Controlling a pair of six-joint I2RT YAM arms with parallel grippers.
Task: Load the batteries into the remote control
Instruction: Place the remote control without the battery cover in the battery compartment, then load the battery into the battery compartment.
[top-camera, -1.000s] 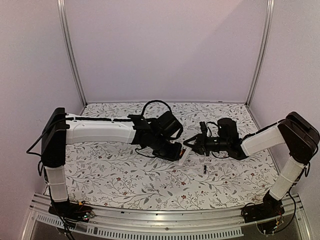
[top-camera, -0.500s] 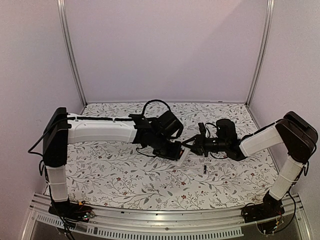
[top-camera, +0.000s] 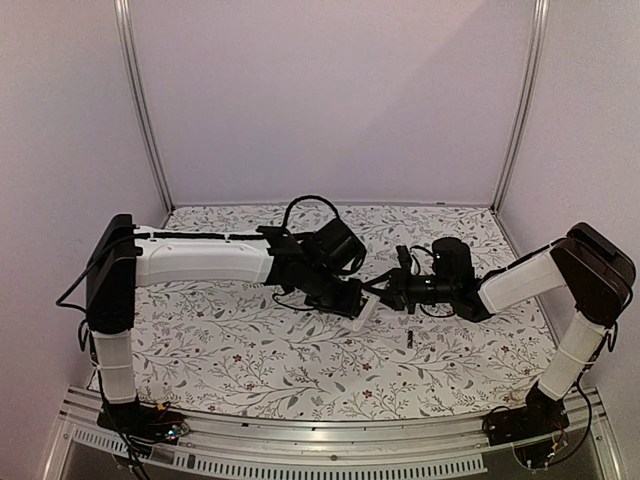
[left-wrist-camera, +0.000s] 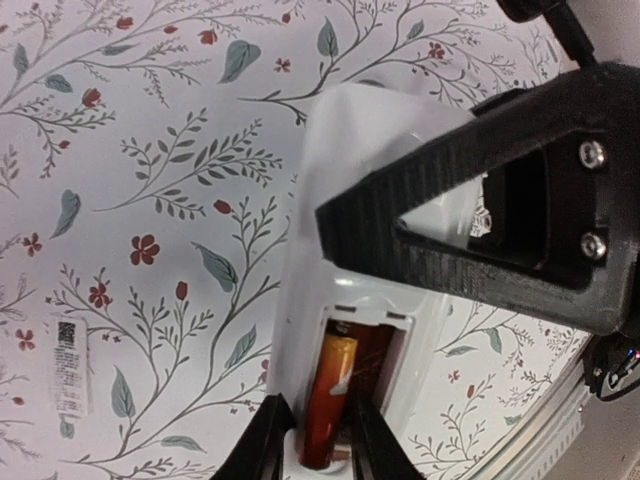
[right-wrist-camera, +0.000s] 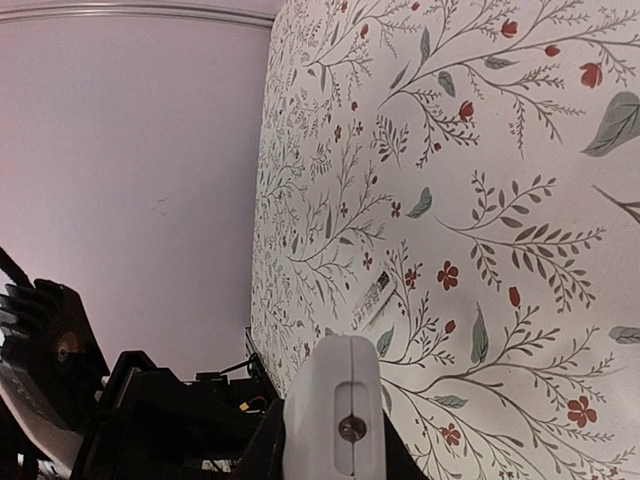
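The white remote control (top-camera: 368, 311) is held up between both arms over the middle of the table. My right gripper (top-camera: 384, 293) is shut on its end; the right wrist view shows that end face-on (right-wrist-camera: 335, 405) between the fingers (right-wrist-camera: 268, 445). In the left wrist view the remote (left-wrist-camera: 305, 250) has its battery bay open with the orange-red battery (left-wrist-camera: 328, 400) lying in it. My left gripper (left-wrist-camera: 318, 445) is shut on that battery, one finger on each side. The black battery (top-camera: 410, 337) lies on the table, just right of the remote.
The table has a floral cloth (top-camera: 250, 350). A small white barcode label (left-wrist-camera: 65, 370) lies flat on it, and it also shows in the right wrist view (right-wrist-camera: 375, 295). Pale walls and metal posts (top-camera: 140, 110) enclose the table.
Both grippers have drawn slightly closer together around the remote. The black battery has not moved.
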